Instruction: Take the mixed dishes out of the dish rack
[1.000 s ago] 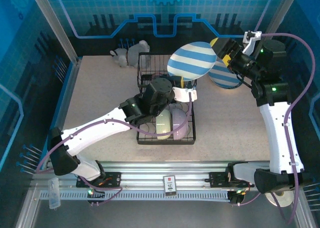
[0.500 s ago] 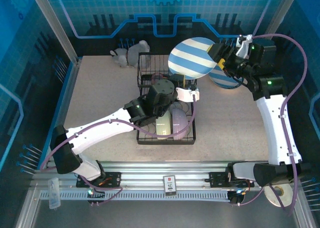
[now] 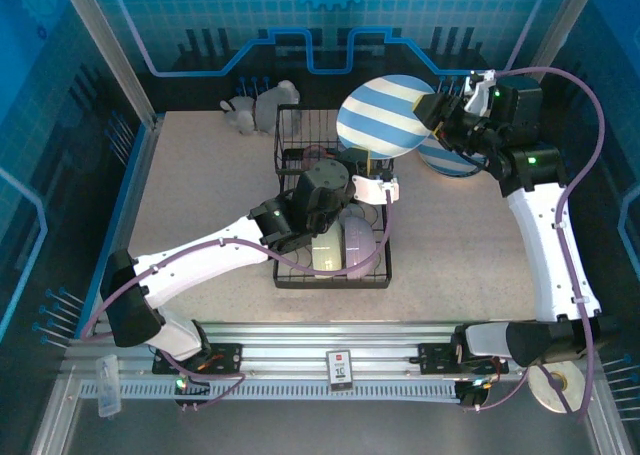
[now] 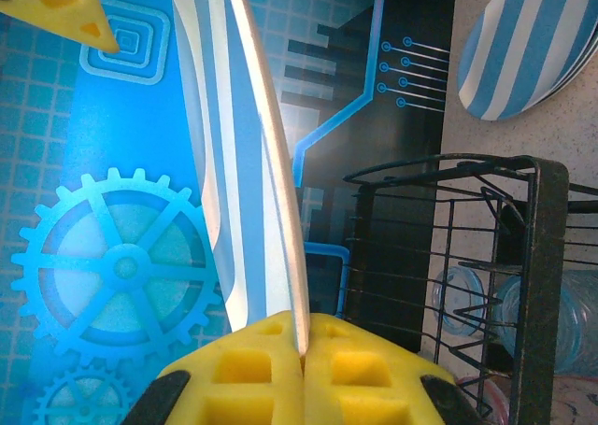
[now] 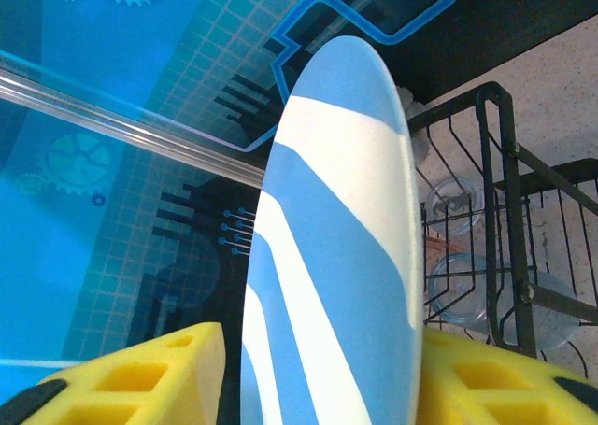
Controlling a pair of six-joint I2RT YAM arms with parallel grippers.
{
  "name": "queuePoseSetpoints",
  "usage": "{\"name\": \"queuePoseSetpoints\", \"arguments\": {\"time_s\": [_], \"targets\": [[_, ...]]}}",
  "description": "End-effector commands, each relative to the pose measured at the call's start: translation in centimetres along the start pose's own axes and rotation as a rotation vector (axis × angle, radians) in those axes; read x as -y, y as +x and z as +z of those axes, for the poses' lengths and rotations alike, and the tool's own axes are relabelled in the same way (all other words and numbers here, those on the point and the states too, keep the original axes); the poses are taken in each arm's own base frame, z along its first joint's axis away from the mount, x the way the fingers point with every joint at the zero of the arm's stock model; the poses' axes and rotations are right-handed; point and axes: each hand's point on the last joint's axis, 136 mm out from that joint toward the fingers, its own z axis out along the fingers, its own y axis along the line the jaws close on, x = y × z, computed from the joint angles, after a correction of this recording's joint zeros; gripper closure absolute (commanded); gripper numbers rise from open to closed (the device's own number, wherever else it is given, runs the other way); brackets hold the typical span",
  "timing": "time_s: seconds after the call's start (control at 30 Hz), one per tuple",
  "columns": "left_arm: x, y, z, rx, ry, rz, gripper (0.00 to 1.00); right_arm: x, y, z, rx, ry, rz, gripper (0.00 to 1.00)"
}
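Observation:
A blue-and-white striped plate point(image 3: 388, 115) stands on edge in the air above the black wire dish rack point(image 3: 290, 125). My left gripper point(image 3: 364, 163) is shut on its lower rim; the yellow pads point(image 4: 271, 369) pinch the thin edge of the plate point(image 4: 248, 163). My right gripper point(image 3: 432, 107) straddles the plate's right rim, its jaws partly closed. In the right wrist view the plate point(image 5: 336, 257) fills the space between the pads, and a dark gap remains beside the left pad point(image 5: 159, 374). A pale green bowl point(image 3: 325, 250) and a lavender bowl point(image 3: 360, 247) lie in the rack's front part.
A second striped plate point(image 3: 448, 158) lies flat on the table right of the rack. Translucent tumblers point(image 5: 458, 285) sit in the rack's upper tier. A grey plush animal stands at the back left of the rack. The back wall is close behind the raised plate.
My right gripper has moved left onto the plate's right rim and its jaws have narrowed around it. The left arm shifted slightly, turning the plate's face more toward the top camera.

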Motion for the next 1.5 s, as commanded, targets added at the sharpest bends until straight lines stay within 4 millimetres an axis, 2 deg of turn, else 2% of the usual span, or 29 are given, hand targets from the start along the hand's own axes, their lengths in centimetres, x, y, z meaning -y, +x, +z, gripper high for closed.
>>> {"name": "queuePoseSetpoints", "arguments": {"time_s": [0.0, 0.47, 0.6, 0.73, 0.87, 0.93, 1.13, 1.2, 1.27, 1.47], "targets": [[-2.1, 0.1, -0.3, -0.004, -0.072, -0.033, 1.00, -1.5, -0.3, -0.1, 0.004, -0.034, -0.022, 0.55], [-2.4, 0.4, -0.5, -0.018, -0.072, -0.054, 1.00, -1.1, 0.1, -0.1, -0.005, -0.023, -0.013, 0.77], [-2.4, 0.4, -0.5, -0.019, -0.068, -0.062, 1.00, -1.1, 0.1, -0.1, -0.004, -0.022, -0.015, 0.86], [-2.3, 0.3, -0.5, -0.019, -0.065, -0.072, 1.00, -1.1, 0.1, -0.2, -0.002, -0.027, -0.012, 1.00], [-2.5, 0.1, -0.6, -0.004, -0.063, -0.097, 0.98, -1.2, -0.1, -0.3, 0.012, -0.042, -0.016, 1.00], [-2.5, -0.1, -0.7, 0.010, -0.056, -0.116, 0.89, -1.2, -0.3, -0.5, 0.025, -0.044, -0.017, 1.00], [-2.9, -0.4, -1.2, 0.045, -0.041, -0.187, 0.26, -1.1, -0.8, -0.2, 0.035, -0.058, 0.002, 1.00], [-3.5, -0.2, -1.4, 0.049, -0.045, -0.231, 0.12, -1.0, -1.1, -0.1, 0.043, -0.060, 0.005, 1.00], [-3.9, 0.2, -1.7, 0.048, -0.046, -0.265, 0.02, -1.0, -1.3, -0.1, 0.050, -0.057, 0.005, 1.00], [-5.9, 1.7, -2.7, 0.037, -0.047, -0.428, 0.01, 0.0, -3.0, -1.0, 0.107, -0.033, 0.015, 1.00]]}}
